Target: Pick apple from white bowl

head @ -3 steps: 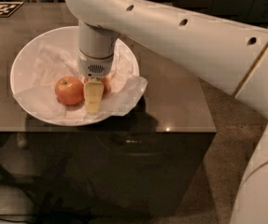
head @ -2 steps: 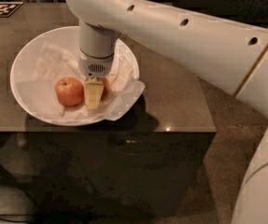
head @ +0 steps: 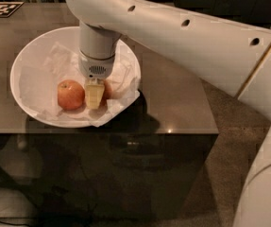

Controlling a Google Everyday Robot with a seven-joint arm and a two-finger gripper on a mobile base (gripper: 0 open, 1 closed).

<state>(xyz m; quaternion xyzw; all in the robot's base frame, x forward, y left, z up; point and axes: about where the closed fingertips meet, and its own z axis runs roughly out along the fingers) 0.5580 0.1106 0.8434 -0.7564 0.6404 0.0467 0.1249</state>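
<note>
The white bowl sits on the table's left half, lined with crumpled white paper. An apple, red-orange and paler on top, lies in plain sight in the bowl's front part. A second, darker apple shows only as a sliver, mostly hidden. My gripper reaches straight down into the bowl from the white arm. Its pale tip stands between the two apples, touching or nearly touching both. Whether it holds the hidden apple does not show.
The glass-topped table ends just in front of the bowl and to the right at about two thirds of the view. A black-and-white marker tag lies at the back left. My bulky white arm spans the upper right.
The gripper has sunk slightly lower into the bowl. The visible apple has shifted slightly to the front; the bowl has stayed in place.
</note>
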